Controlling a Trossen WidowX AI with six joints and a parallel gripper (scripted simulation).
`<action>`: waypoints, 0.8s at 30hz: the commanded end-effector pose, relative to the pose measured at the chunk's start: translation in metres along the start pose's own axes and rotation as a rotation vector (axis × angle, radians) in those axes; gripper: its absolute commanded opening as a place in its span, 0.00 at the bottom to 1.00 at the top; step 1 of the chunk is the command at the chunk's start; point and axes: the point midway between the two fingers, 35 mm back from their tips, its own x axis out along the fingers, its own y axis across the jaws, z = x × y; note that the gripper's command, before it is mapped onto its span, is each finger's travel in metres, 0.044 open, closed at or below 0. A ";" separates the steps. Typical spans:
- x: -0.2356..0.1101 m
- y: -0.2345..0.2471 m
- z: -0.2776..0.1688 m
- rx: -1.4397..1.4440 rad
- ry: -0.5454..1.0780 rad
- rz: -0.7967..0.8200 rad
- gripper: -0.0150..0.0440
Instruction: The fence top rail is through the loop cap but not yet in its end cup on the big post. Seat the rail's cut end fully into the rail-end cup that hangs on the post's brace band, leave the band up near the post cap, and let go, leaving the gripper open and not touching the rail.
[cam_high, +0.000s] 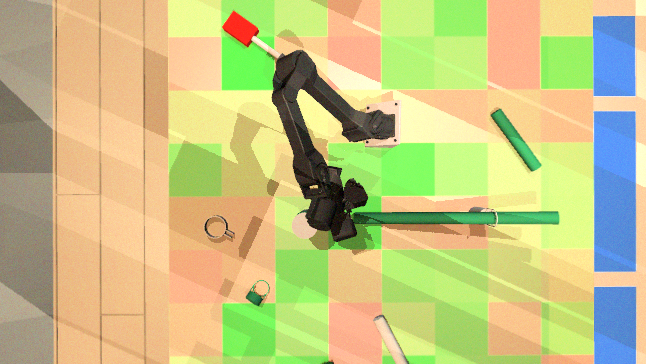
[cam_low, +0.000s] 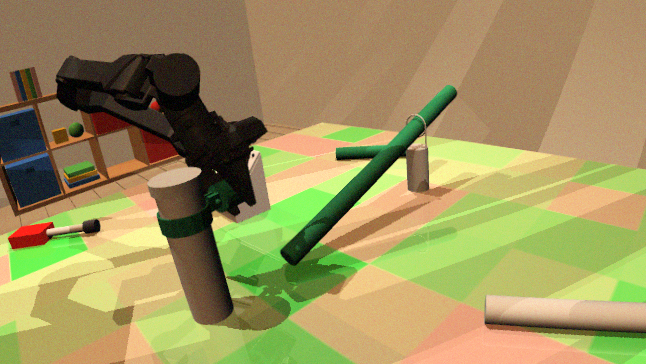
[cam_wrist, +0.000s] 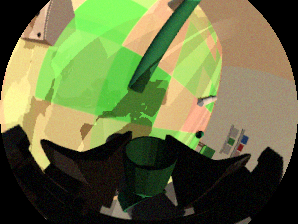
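The big beige post (cam_low: 192, 260) (cam_high: 301, 226) stands upright with the green brace band (cam_low: 181, 226) a little below its top. The green rail-end cup (cam_low: 218, 191) (cam_wrist: 149, 169) hangs on the band. My gripper (cam_low: 227, 194) (cam_high: 336, 220) (cam_wrist: 148, 136) is shut on this cup. The long green rail (cam_high: 440, 218) (cam_low: 360, 182) (cam_wrist: 166, 39) passes through the loop cap (cam_high: 491, 210) on the small post (cam_low: 417, 170). It slopes down, and its cut end (cam_low: 294, 252) rests low near the floor, apart from the cup.
A short green pipe (cam_high: 515, 140) (cam_low: 357, 152) lies behind the rail. A beige pipe (cam_high: 391, 340) (cam_low: 565, 312) lies at the front. A loose ring band (cam_high: 217, 227), a spare green cup (cam_high: 257, 295) and a red mallet (cam_high: 240, 27) (cam_low: 30, 235) lie around. A shelf (cam_low: 40, 145) stands at far left.
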 end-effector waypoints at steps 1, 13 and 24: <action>0.001 -0.003 0.000 0.023 0.010 -0.005 0.25; 0.005 -0.010 0.000 0.097 0.052 -0.005 0.25; 0.009 -0.016 -0.001 0.165 0.091 -0.005 0.25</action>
